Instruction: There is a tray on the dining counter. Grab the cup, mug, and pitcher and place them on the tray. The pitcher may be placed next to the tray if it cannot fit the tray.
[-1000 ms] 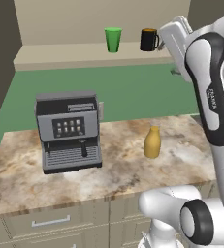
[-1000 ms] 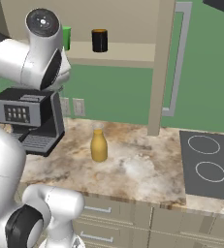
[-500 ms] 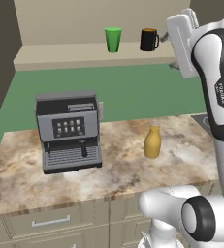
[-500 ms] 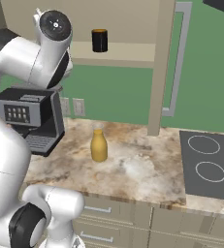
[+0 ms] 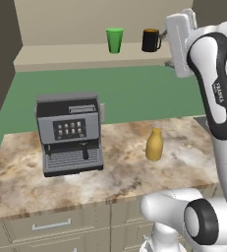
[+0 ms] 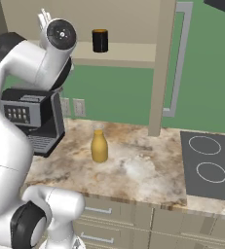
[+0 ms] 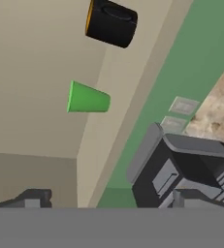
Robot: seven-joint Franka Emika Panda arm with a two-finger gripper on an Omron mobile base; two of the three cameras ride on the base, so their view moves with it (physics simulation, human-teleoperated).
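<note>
Green kitchen walls frame a beige shelf (image 5: 66,55) at the top of the left base view, where the bright green handleless cup (image 5: 114,40) stands beside the black mug with a side handle (image 5: 151,40). Lower centre, the yellow-orange bottle-shaped pitcher (image 5: 154,144) sits on the marbled stone tabletop (image 5: 120,172), right of a grey coffee machine (image 5: 70,133). I hold the white arm raised high at upper right, its hand level with the shelf just right of the mug. My tool (image 7: 111,199) stands wide, holding nothing. I judge a clean, level approach, centring one vessel between the tips, works best.
</note>
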